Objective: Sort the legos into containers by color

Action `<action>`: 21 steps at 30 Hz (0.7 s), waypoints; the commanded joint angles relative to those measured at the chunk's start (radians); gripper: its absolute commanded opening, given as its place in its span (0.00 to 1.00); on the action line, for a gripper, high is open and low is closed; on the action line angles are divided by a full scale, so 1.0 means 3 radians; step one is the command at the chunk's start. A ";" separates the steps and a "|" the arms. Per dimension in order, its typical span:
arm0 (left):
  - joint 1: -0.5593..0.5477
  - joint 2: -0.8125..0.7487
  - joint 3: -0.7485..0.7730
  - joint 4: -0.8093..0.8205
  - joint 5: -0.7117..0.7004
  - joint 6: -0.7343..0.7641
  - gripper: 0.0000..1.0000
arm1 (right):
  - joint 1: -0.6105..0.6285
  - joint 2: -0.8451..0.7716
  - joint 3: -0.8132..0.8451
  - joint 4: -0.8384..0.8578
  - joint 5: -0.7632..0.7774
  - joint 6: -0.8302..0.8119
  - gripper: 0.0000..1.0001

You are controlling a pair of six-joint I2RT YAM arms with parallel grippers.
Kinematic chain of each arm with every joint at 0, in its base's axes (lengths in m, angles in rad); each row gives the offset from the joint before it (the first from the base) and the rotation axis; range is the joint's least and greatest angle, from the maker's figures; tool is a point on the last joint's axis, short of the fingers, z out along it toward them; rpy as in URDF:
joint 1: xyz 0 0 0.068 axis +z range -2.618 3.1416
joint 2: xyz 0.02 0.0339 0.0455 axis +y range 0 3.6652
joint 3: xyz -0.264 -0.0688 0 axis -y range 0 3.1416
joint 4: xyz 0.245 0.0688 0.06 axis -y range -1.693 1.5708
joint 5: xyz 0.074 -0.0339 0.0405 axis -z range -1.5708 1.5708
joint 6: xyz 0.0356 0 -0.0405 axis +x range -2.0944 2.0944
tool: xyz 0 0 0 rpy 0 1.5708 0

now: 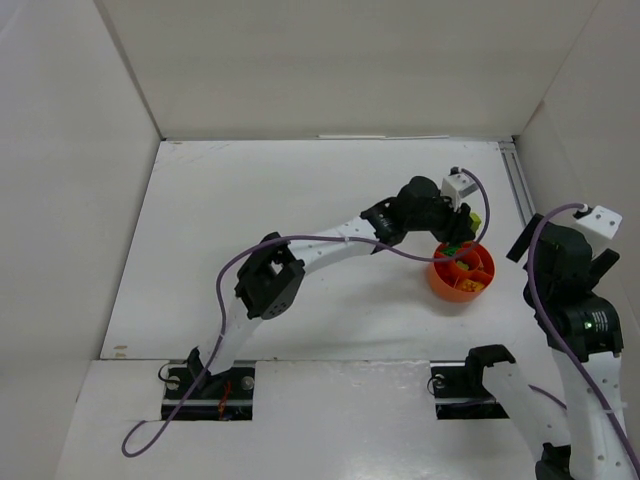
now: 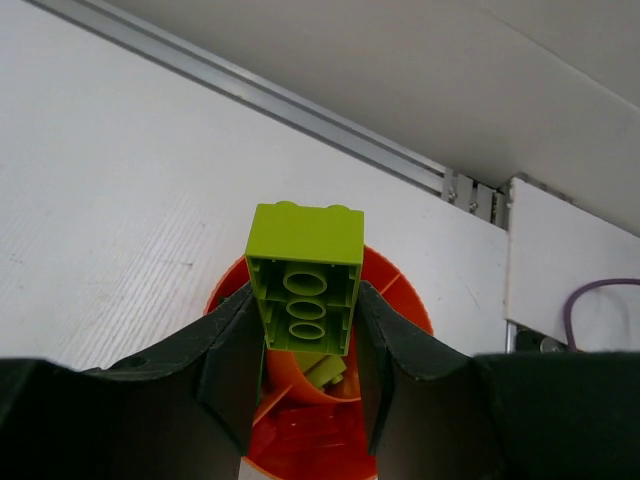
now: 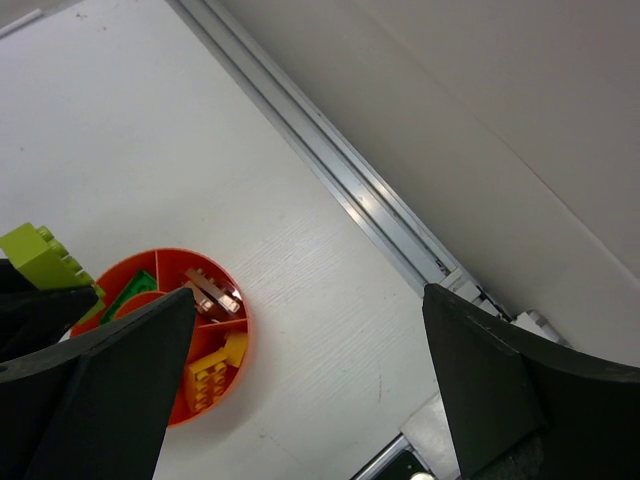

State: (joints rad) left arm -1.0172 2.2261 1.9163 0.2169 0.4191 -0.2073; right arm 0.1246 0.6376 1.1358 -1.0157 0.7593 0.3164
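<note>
The white surface (image 1: 250, 250) carries one orange bowl (image 1: 437, 281) near its right edge. Its divided compartments hold brown, yellow and dark green legos (image 3: 212, 293). The left pincer (image 2: 305, 300) hangs just above the bowl, narrowed onto a lime green brick (image 2: 305, 270), which it clamps by its long sides with the hollow underside toward the wrist. This looks like the drop-off step. The brick needs lining up over the compartment where another lime piece (image 2: 325, 372) shows beneath it, then releasing. The right pincer (image 3: 307, 300) is spread wide and empty, off beside the bowl.

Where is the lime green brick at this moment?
In the left wrist view the lime brick is clamped in the left claw, just over the orange bowl, on the right side of the table.
</note>
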 commanded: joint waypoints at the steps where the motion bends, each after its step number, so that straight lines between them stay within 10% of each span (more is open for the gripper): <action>1: -0.0051 0.0014 0.0167 -0.0002 -0.0241 0.0062 0.03 | -0.0021 -0.0029 -0.0017 0.0144 -0.0005 -0.0083 1.00; 21: -0.0224 0.0076 -0.0042 -0.0084 -0.0440 0.0103 0.08 | -0.0021 -0.0167 -0.0110 0.0302 -0.0097 -0.0175 1.00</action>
State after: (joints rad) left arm -1.0763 2.2658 1.9148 0.1749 0.3214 -0.1905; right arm 0.1246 0.6067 1.1023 -0.9787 0.7319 0.2790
